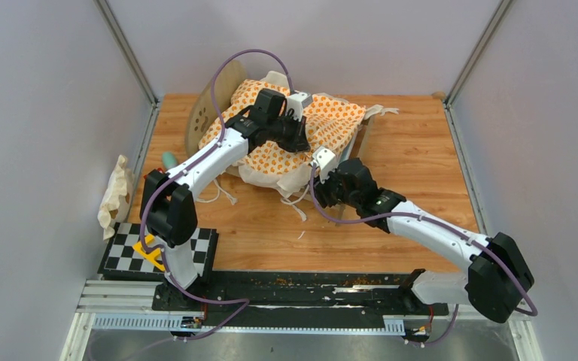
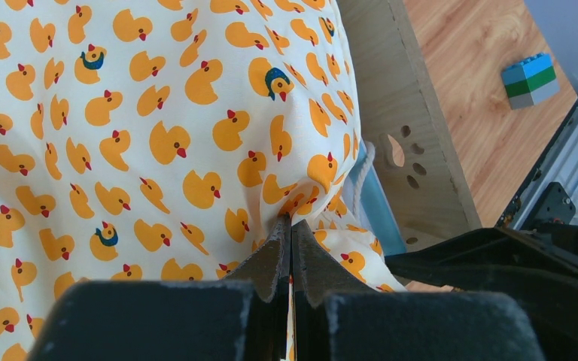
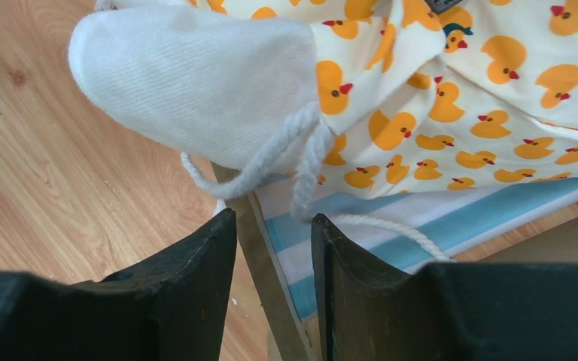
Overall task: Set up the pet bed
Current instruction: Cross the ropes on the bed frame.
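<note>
Pillow [image 1: 115, 194]: cream and crumpled, at the table [image 1: 414, 165] edge, well to the left of the left end effector.
Checkerboard [image 1: 124, 252]: flat by the left arm's base, well behind that end effector.
Teal object [image 1: 169, 159]: small, lying between the pillow and the bed; too little shows to name it.
Pet bed [image 3: 451, 214]: at the far middle of the table, under both end effectors, with its striped base showing only at the near right corner.
End board [image 1: 209, 105]: rounded, upright, to the left of the left end effector.
Cushion [image 2: 143, 113]: duck-print, draped over the bed and hiding most of the frame.
Left end effector [image 2: 291, 226]: fingers pressed together, pinching a puckered fold of the cushion near the bed's other end board.
Toy block [image 2: 530, 79]: blue, green and grey, on the table beyond that board.
Right end effector [image 3: 271, 226]: jaws part-way apart at the bed's near corner, straddling the wooden rail.
Tie cord [image 3: 271, 154]: hangs from the cushion's white corner, looping down just ahead of the right fingers; whether they clamp it or the rail cannot be told.
</note>
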`<action>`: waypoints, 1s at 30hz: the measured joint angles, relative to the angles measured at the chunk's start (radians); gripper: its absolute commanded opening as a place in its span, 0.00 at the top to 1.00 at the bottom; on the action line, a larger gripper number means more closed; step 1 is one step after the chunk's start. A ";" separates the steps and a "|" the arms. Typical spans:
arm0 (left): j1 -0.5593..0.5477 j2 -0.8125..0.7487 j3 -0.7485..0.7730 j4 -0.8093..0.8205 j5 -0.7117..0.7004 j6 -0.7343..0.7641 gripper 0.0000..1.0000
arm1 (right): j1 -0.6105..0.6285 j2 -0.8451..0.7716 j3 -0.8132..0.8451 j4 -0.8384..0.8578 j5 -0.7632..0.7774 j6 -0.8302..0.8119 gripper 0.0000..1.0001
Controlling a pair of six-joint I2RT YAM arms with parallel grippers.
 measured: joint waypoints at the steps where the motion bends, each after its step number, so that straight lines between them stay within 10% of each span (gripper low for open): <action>1: 0.000 0.000 0.000 0.000 0.000 0.000 1.00 | 0.008 0.010 0.000 0.008 0.010 0.000 0.68; 14: 0.000 0.002 0.000 0.000 0.000 0.000 1.00 | 0.030 0.056 0.001 0.050 0.201 0.024 1.00; 30: -0.053 0.003 0.002 0.000 -0.018 -0.008 1.00 | 0.030 -0.064 0.102 -0.147 0.467 0.063 1.00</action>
